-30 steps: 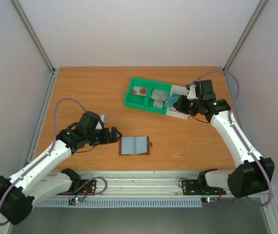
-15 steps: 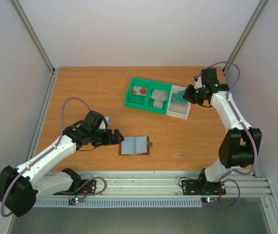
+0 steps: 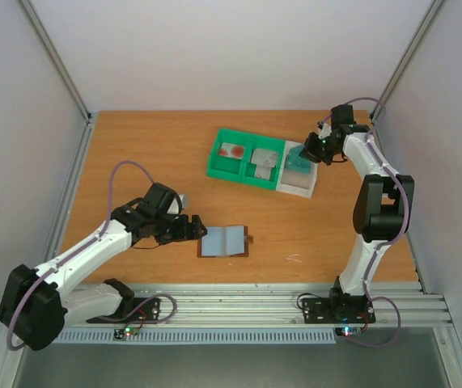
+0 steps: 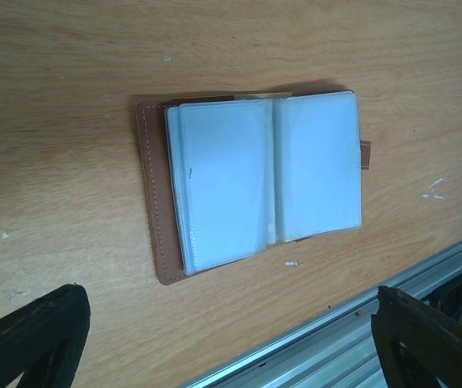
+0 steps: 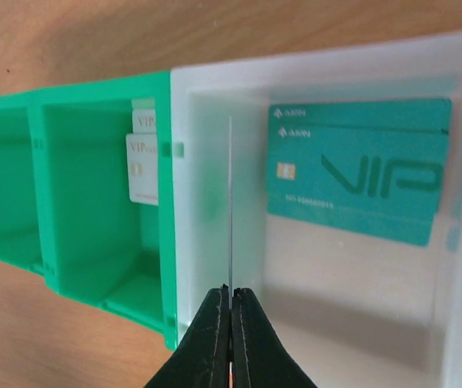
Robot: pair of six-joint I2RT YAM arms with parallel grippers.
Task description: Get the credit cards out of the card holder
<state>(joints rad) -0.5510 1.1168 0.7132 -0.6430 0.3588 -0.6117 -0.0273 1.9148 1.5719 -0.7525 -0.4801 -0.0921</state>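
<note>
The card holder [image 3: 224, 241] lies open on the table, brown outside with pale blue-grey pockets [image 4: 255, 190] facing up and a small tab on its right edge. My left gripper [image 3: 194, 229] is open just left of it, and its fingertips frame the bottom corners of the left wrist view [image 4: 229, 295] without touching the holder. My right gripper [image 3: 311, 152] hovers over the tray's white compartment. It is shut [image 5: 231, 293] on a thin card [image 5: 230, 202] seen edge-on. Two teal VIP cards [image 5: 356, 182] lie in that compartment.
The green-and-white tray [image 3: 214, 166] sits at the back right. Its green compartments hold white VIP cards [image 5: 141, 166] and a red-patterned card [image 3: 232, 149]. An aluminium rail [image 3: 239, 301] runs along the table's near edge, close to the holder.
The right arm swung back and to the right, bringing its gripper and the card from the tray's middle to the white compartment. The left gripper crept slightly toward the holder.
</note>
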